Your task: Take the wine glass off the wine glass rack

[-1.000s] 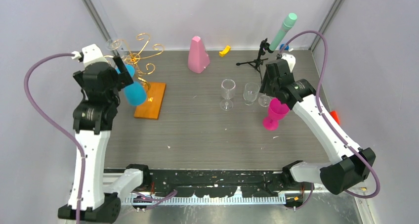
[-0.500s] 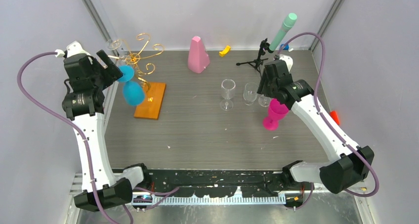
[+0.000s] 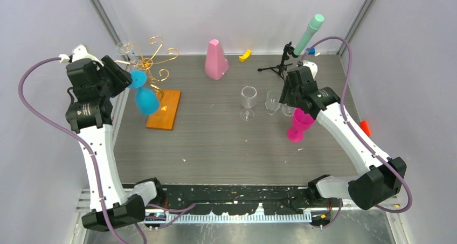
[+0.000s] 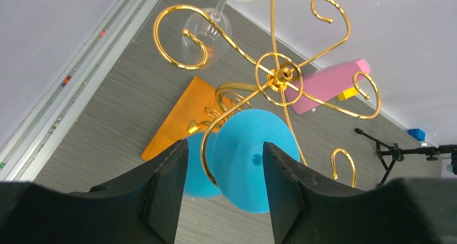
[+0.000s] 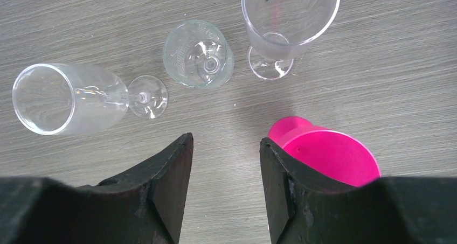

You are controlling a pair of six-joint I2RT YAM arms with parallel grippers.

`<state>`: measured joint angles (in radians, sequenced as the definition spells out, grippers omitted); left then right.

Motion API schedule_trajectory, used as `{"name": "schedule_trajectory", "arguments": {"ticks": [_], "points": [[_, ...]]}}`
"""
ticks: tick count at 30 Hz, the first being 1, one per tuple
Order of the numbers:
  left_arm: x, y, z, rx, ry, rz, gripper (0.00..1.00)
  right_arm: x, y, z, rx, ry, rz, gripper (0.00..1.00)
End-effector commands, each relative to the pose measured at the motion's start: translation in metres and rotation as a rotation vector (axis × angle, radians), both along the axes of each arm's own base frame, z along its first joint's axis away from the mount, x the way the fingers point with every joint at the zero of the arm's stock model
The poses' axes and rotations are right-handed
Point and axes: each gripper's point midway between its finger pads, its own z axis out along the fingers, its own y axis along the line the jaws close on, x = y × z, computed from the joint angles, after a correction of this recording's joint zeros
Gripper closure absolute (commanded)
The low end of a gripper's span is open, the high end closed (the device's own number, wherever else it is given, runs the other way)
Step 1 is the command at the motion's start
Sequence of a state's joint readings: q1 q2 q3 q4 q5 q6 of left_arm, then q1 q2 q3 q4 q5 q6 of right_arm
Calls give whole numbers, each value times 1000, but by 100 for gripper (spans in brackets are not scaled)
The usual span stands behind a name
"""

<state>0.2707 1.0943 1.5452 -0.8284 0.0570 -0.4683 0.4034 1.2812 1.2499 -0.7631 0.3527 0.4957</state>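
Just beyond left hand (image 4: 225, 145), wine glass (image 4: 253, 163)

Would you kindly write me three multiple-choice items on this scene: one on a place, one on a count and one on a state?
1. Where is the blue wine glass?
A. hanging on the gold wire rack
B. on a shelf
C. inside a box

2. How many clear glasses are on the table near the pink glass?
A. one
B. three
C. five

3. How is the pink glass placed?
A. upright, mouth up
B. on its side
C. upside down

Key:
1 A, it hangs bowl down from a gold arm.
2 B, the right wrist view shows three.
3 A, its open mouth faces the camera above it.
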Motion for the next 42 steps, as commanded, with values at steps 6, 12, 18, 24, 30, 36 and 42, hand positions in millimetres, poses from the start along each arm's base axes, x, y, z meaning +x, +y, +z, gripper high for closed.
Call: {"name": "schedule_trajectory", "arguments": {"ticks": [6, 12, 18, 24, 30, 36, 42], "points": [[-2, -9, 1, -39, -28, -36, 52, 6, 1, 7, 20, -42, -6, 46], [-3, -5, 0, -30, -26, -13, 63, 6, 3, 6, 23, -37, 1, 46], [-5, -2, 0, -33, -27, 9, 66, 6, 3, 6, 24, -39, 1, 46], [-10, 6, 9, 2, -34, 47, 71, 6, 5, 5, 32, -36, 8, 46], [-7, -4, 4, -40, -34, 9, 71, 7, 6, 4, 36, -33, 10, 46], [3, -19, 0, -113, -53, -60, 70, 7, 7, 4, 39, -32, 13, 46], [6, -27, -7, -206, -40, -62, 69, 7, 7, 4, 43, -34, 13, 46]]}}
